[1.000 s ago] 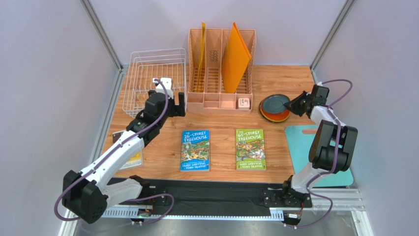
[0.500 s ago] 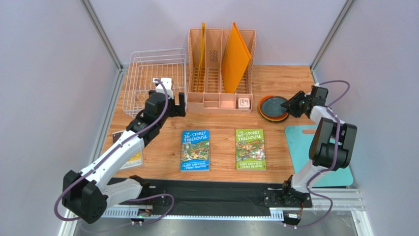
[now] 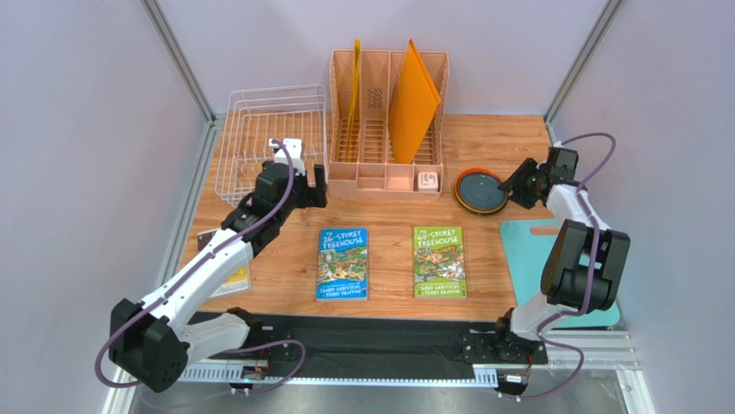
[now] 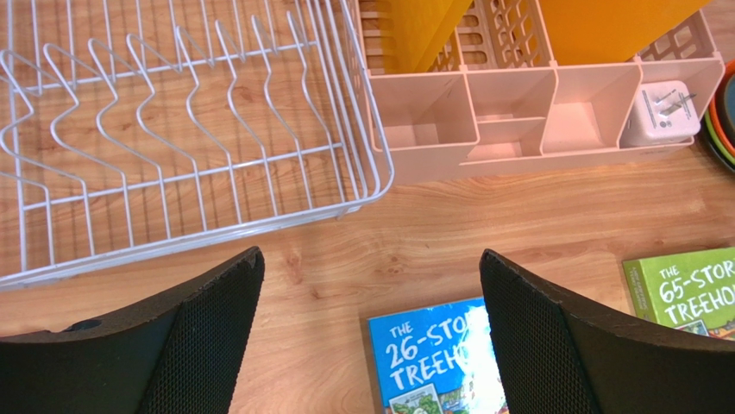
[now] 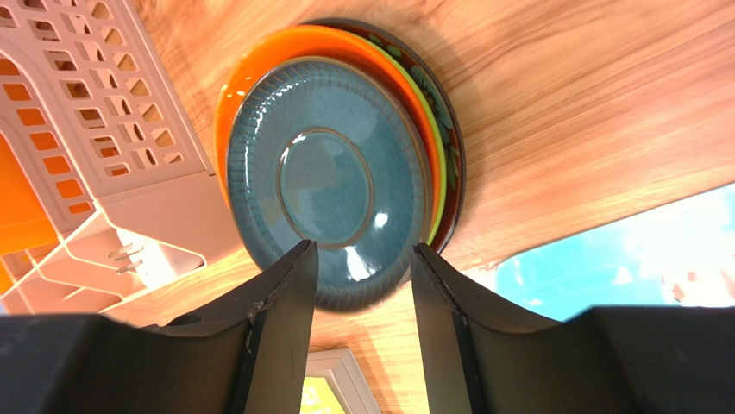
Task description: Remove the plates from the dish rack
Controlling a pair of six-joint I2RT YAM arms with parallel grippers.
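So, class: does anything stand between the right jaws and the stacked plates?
Nothing visible does. The right jaws stand open at the rim of the stacked plates; the peach organizer sits beside them, not between.

Four plates [image 5: 328, 181] are counted in one stack just ahead of the right gripper [image 5: 364, 248]. One wire dish rack [image 4: 172, 172] and one slotted organizer [image 4: 466, 95] are seen ahead of the left gripper [image 4: 371, 257], with two orange folders [image 3: 414, 99] and one white plug [image 4: 662, 110]. Three books [image 3: 342, 263] and one teal mat [image 3: 526, 250] are also counted.
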